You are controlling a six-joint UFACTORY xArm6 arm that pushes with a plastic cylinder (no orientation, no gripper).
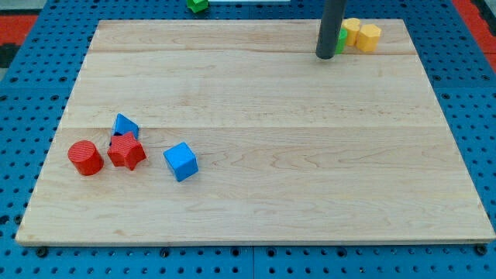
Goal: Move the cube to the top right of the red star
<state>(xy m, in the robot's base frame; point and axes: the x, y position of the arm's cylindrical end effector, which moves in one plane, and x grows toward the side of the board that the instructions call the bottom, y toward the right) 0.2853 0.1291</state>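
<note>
In the one camera view, you had my tip down near the board's top right, well apart from the cube, so the step in hand was, by my judgement, only the approach: no push on the cube had begun. There is no gripper on this arm, just the rod, and it held nothing; the tip touched or nearly touched a green block, whose shape was mostly hidden behind the rod. The cube, blue, lay at the lower left, just to the view's right of the red star and a little lower than it. To land it at the star's top right, you would likely have needed to bring the tip across the board to the cube's bottom side and push it toward the view's top, perhaps with a small nudge to the right first to give the star room. The star itself was the main hazard, being so near. A blue wedge-like block touched the star's top, so the cube should have stopped to the right of it. A red cylinder sat just left of the star, out of the way. Two yellow blocks lay beside the green one, and another green block lay off the board at the top.
</note>
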